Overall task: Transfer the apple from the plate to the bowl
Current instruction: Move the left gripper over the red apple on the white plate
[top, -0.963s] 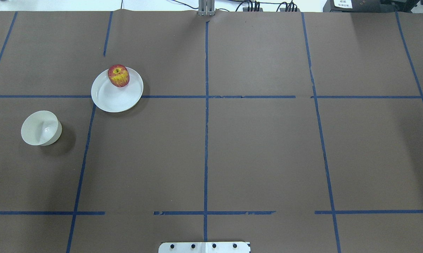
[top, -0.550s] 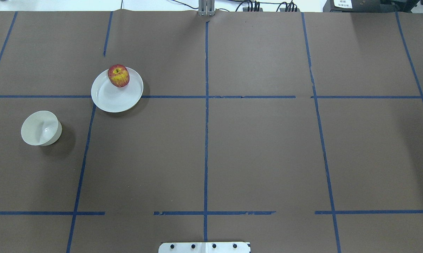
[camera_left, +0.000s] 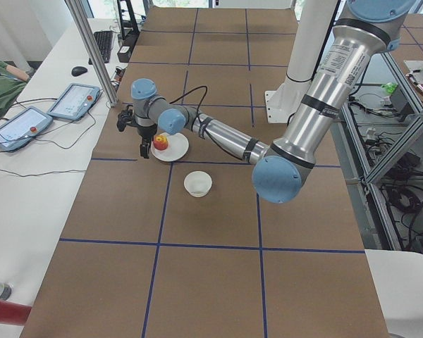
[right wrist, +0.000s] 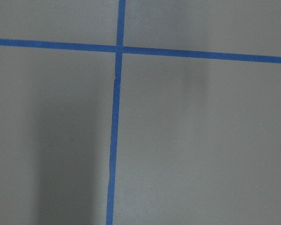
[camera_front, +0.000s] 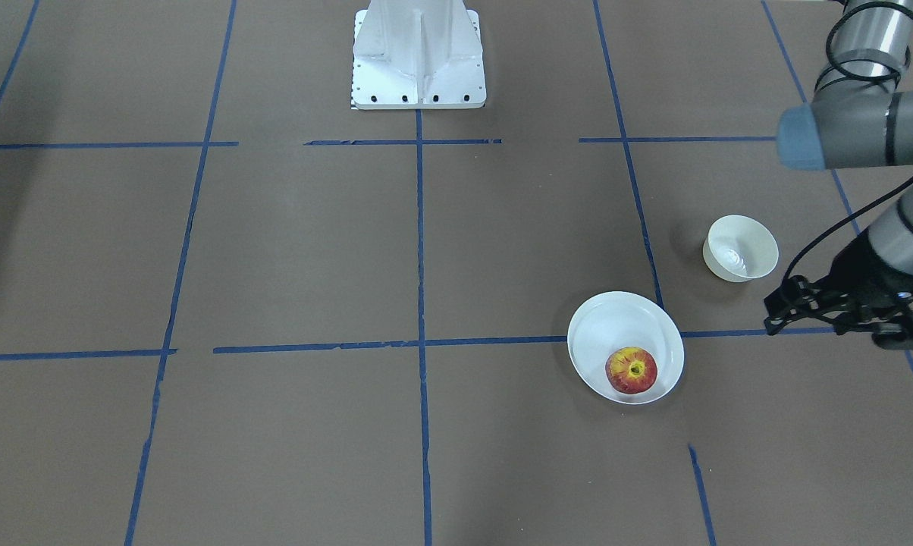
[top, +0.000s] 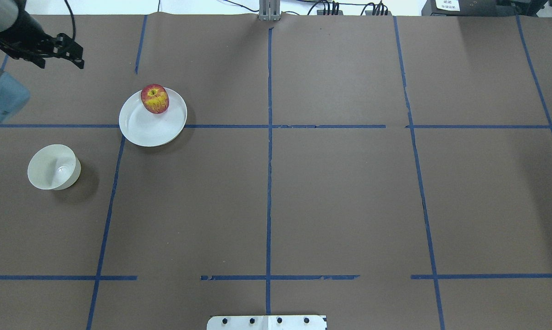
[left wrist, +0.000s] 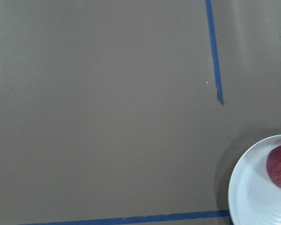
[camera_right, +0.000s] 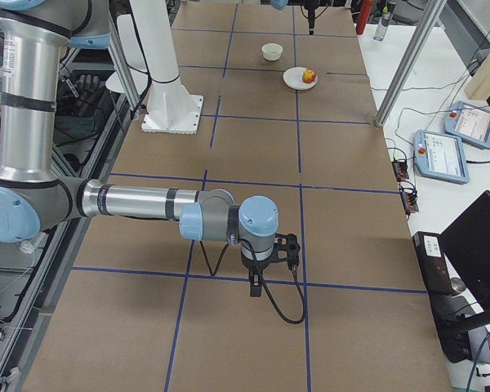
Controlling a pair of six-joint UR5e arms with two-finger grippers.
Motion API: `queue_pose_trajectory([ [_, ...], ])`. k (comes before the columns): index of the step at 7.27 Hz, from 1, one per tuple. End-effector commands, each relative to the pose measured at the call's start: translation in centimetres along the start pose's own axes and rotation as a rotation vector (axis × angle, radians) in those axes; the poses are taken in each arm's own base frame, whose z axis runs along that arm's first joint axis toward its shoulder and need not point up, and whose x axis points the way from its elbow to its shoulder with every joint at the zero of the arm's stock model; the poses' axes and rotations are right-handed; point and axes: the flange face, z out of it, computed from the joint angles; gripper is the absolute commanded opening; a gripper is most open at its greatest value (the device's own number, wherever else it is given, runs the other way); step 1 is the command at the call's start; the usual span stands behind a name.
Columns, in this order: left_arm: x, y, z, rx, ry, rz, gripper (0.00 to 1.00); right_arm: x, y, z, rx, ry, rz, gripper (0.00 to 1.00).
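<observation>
Since a second ago: the left arm has come into the overhead view at the far left, where no arm showed before; apple, plate and bowl lie as they did.
Left gripper [top: 78,55]: high over bare table [top: 331,192], left of the plate and a little farther out; jaws stand apart with nothing between them.
Right gripper [camera_right: 271,273]: well off to the right, over a crossing of blue tape lines [right wrist: 114,117]; only the side camera shows it, so I cannot tell whether it is spread or closed.
Apple [top: 155,99]: on the plate, close to its far rim, untouched.
Plate [top: 143,130]: flat on the table, otherwise bare.
Bowl [top: 37,172]: upright and empty, left of the plate and nearer, apart from it.
Step in hand: the approach, by my reading; no grasp has begun.
Next move calls for: carrying the left gripper right and slightly nearer until it is above the apple, then lowering it with the jaws astride the fruit (the left wrist view catches apple and plate only in its lower right corner, so centring comes first).
Apple points: stem dimple and yellow patch face up.
Long axis: none to speak of, as the fruit is close to round; the stem axis looks about upright, so a grip across the sides from any heading should serve.
</observation>
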Motion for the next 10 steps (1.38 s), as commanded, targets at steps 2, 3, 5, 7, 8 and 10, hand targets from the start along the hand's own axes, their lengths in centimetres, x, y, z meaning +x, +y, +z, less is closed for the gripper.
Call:
queue_pose_trajectory([
  [2, 10.7, -0.1, 5.4, -0.001, -0.043, -0.112, 1.00, 0.0, 0.0, 0.0, 0.000, 0.000, 0.000, 1.00],
  [3, 12.3, -0.1, 6.8, -0.017, -0.051, -0.132, 1.00, 0.0, 0.0, 0.0, -0.001, 0.000, 0.001, 1.00],
  [5, 13.2, 0.1, 9.5, 0.009, -0.033, -0.154, 1.00, 0.0, 0.0, 0.0, -0.001, 0.000, 0.001, 1.00],
  [7, 13.6, 0.6, 10.7, 0.003, -0.037, -0.163, 1.00, 0.0, 0.0, 0.0, -0.001, 0.000, 0.001, 1.00],
  [8, 14.0, 1.2, 11.5, -0.011, -0.042, -0.164, 1.00, 0.0, 0.1, 0.0, -0.002, 0.000, 0.002, 1.00],
  [10, 13.8, 1.6, 13.4, -0.011, -0.028, -0.148, 1.00, 0.0, 0.0, 0.0, -0.001, 0.000, 0.001, 1.00],
])
